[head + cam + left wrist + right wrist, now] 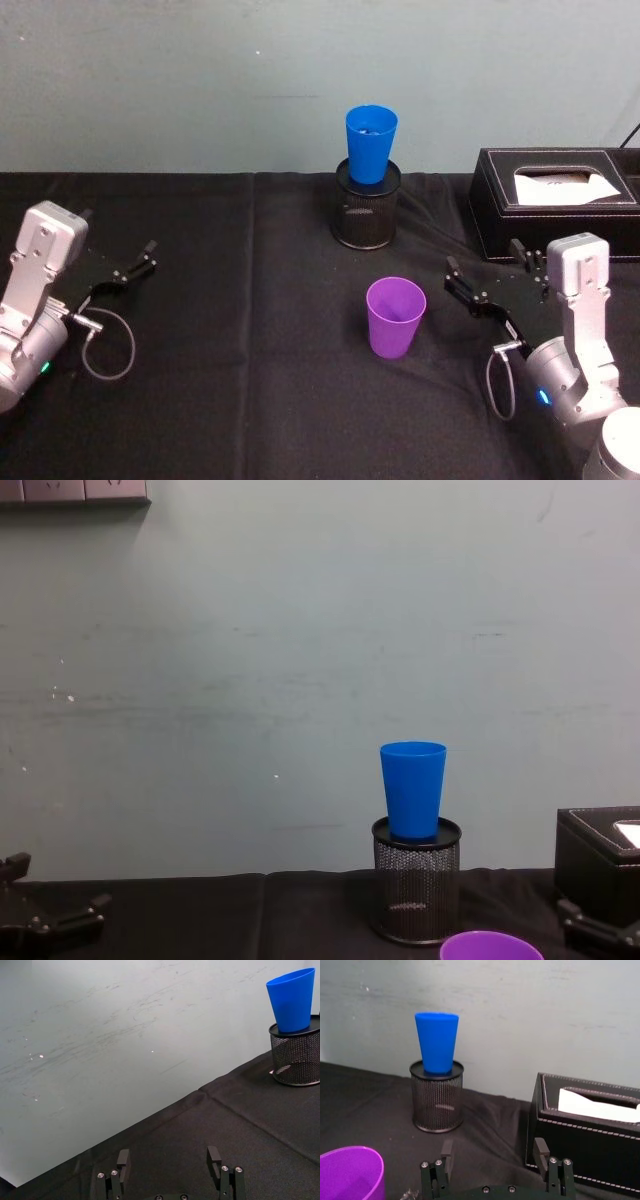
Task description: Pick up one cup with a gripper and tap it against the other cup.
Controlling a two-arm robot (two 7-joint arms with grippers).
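The purple cup (395,317) stands upright on the black cloth at the centre front, its rim also showing in the right wrist view (350,1172) and the chest view (490,946). Behind it the blue cup (370,143) sits upright on the flat top of a black wire-mesh cylinder (366,210). My right gripper (483,255) hovers just right of the purple cup, open and holding nothing, apart from it. My left gripper (120,231) is far off at the table's left, open and holding nothing. The blue cup also appears in the wrist views (292,1000) (437,1042).
A black tissue box (555,195) with white tissue stands at the back right, close behind the right gripper. A pale wall backs the table's rear edge. Black cloth (240,330) covers the table between the left arm and the cups.
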